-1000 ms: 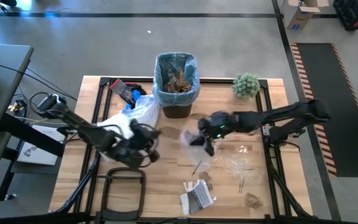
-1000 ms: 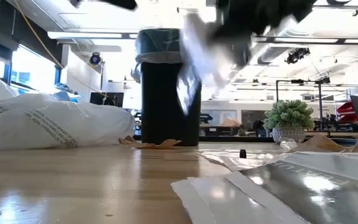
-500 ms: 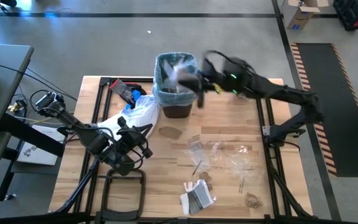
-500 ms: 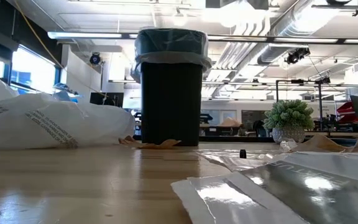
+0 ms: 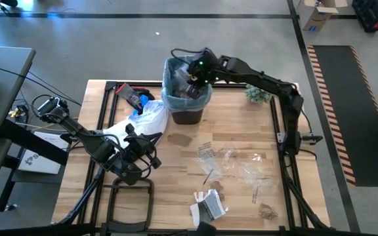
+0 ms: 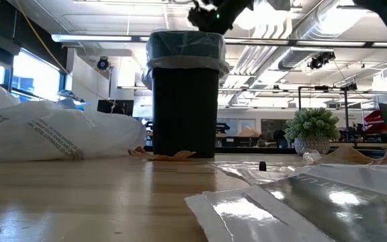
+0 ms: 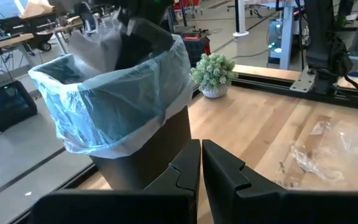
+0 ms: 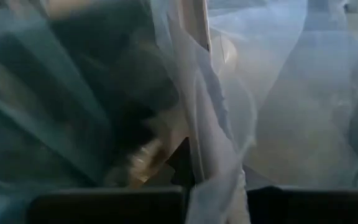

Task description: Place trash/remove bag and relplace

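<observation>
Upright, bag mouth faces up

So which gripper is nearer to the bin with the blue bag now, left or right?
Right. The right gripper is over the bin, holding a clear wrapper. The left gripper waits by the table's near-left part, shut.

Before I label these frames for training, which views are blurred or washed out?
Right wrist view: smeared, clear wrapper fills the lens. Low view: foil packet up close is soft with glare, ceiling lights bright. High view: sharp. Left wrist view: mostly sharp, blur above the bin.
</observation>
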`<action>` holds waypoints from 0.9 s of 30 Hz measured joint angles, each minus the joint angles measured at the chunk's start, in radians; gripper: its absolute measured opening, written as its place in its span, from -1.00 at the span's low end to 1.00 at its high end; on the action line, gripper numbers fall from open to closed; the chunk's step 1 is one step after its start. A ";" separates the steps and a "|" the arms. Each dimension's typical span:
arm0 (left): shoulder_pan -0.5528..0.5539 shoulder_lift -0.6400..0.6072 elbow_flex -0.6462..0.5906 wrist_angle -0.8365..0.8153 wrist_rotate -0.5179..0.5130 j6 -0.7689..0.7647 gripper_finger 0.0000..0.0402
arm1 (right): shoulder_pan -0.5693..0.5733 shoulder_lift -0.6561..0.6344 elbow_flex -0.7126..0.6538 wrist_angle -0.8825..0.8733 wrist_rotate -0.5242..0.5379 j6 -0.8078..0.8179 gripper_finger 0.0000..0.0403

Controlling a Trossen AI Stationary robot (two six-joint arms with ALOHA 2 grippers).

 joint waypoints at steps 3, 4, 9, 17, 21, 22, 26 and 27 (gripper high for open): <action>0.000 0.000 0.000 0.001 0.000 0.000 -1.00 | -0.008 0.007 0.006 -0.029 0.011 -0.018 -0.97; 0.000 0.000 0.000 0.001 0.000 0.000 -1.00 | -0.012 0.009 0.006 -0.038 -0.016 -0.016 -0.93; 0.002 -0.001 0.000 0.001 0.002 -0.008 -1.00 | -0.013 0.003 0.004 -0.052 -0.092 -0.026 -0.52; 0.003 -0.001 0.001 0.001 0.002 -0.008 -1.00 | -0.010 -0.011 0.183 -0.119 -0.081 0.006 0.15; 0.007 -0.001 0.001 0.002 0.006 -0.015 -1.00 | -0.010 -0.011 0.284 -0.136 -0.074 0.020 0.20; 0.007 -0.001 0.001 0.002 0.006 -0.016 -1.00 | -0.010 -0.013 0.294 -0.121 -0.074 0.020 0.17; 0.008 -0.001 0.001 0.002 0.006 -0.017 -1.00 | -0.011 0.002 0.274 -0.055 -0.078 0.025 -0.12; 0.008 -0.001 0.001 0.001 0.006 -0.018 -1.00 | -0.010 0.016 0.263 -0.047 -0.076 0.025 -0.22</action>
